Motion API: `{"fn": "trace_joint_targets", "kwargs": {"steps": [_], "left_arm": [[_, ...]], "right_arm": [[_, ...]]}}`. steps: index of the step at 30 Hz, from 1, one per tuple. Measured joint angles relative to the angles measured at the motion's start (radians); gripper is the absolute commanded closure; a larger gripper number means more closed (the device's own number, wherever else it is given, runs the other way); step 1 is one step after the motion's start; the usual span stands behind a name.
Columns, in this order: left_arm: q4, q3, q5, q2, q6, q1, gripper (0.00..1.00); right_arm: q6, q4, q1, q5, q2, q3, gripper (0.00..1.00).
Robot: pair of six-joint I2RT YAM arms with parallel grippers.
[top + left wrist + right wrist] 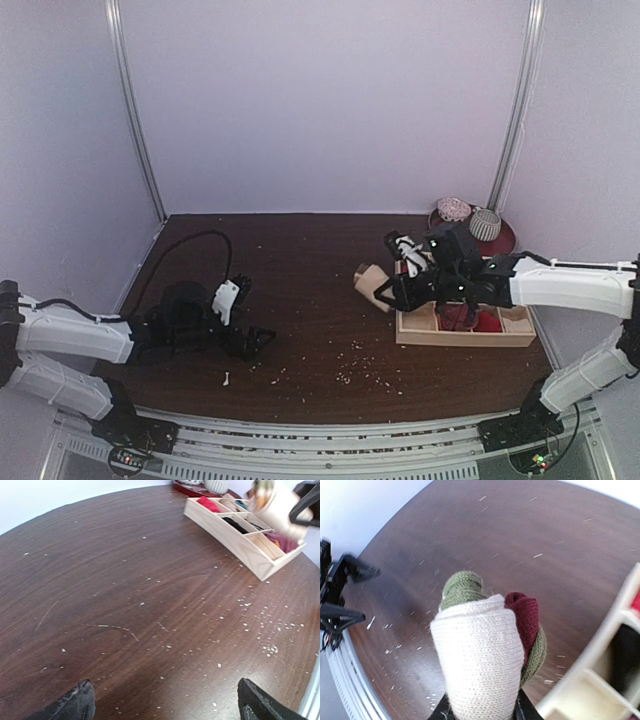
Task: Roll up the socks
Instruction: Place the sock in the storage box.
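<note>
My right gripper is shut on a rolled sock bundle and holds it above the table, just left of the wooden tray. In the right wrist view the bundle is cream knit outside, with olive green and maroon parts showing at its top and side; my black fingers clamp its base. It also shows blurred in the left wrist view. My left gripper is open and empty, low over bare table. A black item lies in a tray compartment; I cannot tell if it is the black sock.
The tray has several compartments holding red, teal and pink bundles. A red plate with two grey-white patterned balls stands behind it. A black cable loops at the back left. White crumbs dot the brown table.
</note>
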Motion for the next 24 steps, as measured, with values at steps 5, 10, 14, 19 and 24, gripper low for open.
{"fn": "trace_joint_targets", "kwargs": {"steps": [5,10,14,19,24], "left_arm": [[-0.019,0.046,-0.046,0.023,-0.007,0.003,0.02],[-0.005,0.095,-0.019,0.089,-0.009,0.003,0.02],[0.004,0.095,0.006,0.092,-0.009,0.003,0.02],[0.032,0.082,0.027,0.091,-0.009,0.003,0.02],[0.035,0.072,0.039,0.089,-0.009,0.003,0.02]], "right_arm": [[0.002,-0.151,-0.096,0.101,-0.148,0.000,1.00],[0.033,-0.223,-0.111,0.169,-0.170,-0.038,1.00],[0.050,-0.250,-0.113,0.206,-0.164,-0.090,1.00],[0.049,-0.264,-0.121,0.225,-0.122,-0.093,1.00],[0.041,-0.264,-0.121,0.225,-0.061,-0.093,1.00]]}}
